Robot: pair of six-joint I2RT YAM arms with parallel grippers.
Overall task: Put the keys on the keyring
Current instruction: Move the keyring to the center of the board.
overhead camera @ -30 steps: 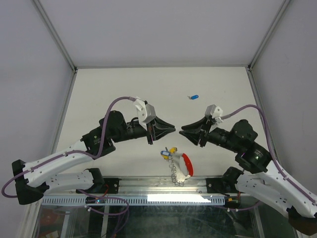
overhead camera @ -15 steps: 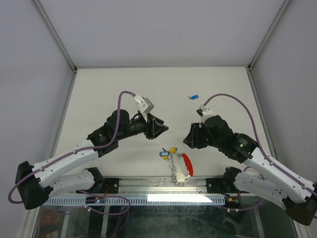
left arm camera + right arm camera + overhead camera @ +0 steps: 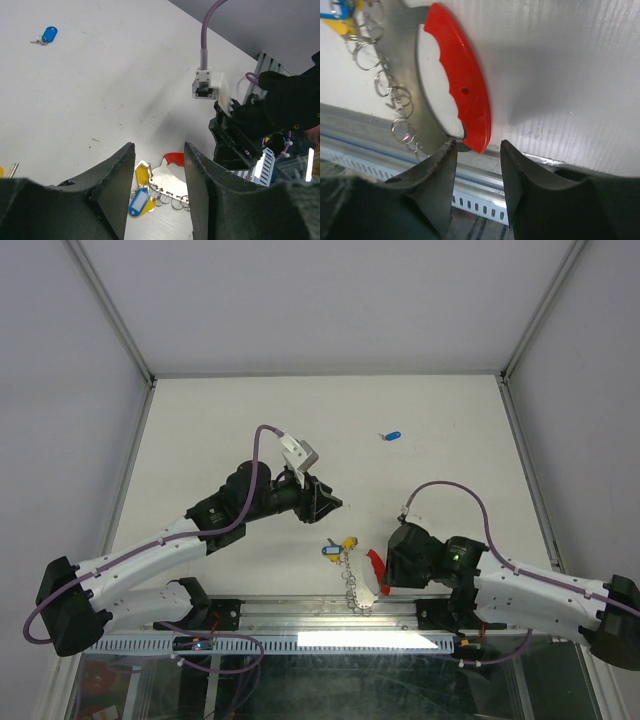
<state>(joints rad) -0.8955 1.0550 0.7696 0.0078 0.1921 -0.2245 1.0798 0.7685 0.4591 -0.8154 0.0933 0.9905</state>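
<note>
The keyring (image 3: 373,567) lies by the table's near edge: a red curved strip on a flat grey piece, with a chain of small rings (image 3: 351,585). Keys with yellow and blue caps (image 3: 336,547) hang at its far end. A loose blue-capped key (image 3: 391,436) lies far back. My right gripper (image 3: 384,579) is open, its jaws on either side of the red strip's near end (image 3: 462,90), not closed on it (image 3: 477,147). My left gripper (image 3: 326,503) is open and empty above the table, looking down on the capped keys (image 3: 138,192) and red strip (image 3: 175,158).
An aluminium rail (image 3: 330,615) runs along the near table edge right beside the keyring; it also shows in the right wrist view (image 3: 370,150). Another yellow-capped key peeks in at the left wrist view's left edge (image 3: 2,171). Grey walls stand on three sides.
My right arm has swung down and toward the near edge, bringing its open gripper onto the keyring's red strip. My left gripper has shifted slightly and has opened.
</note>
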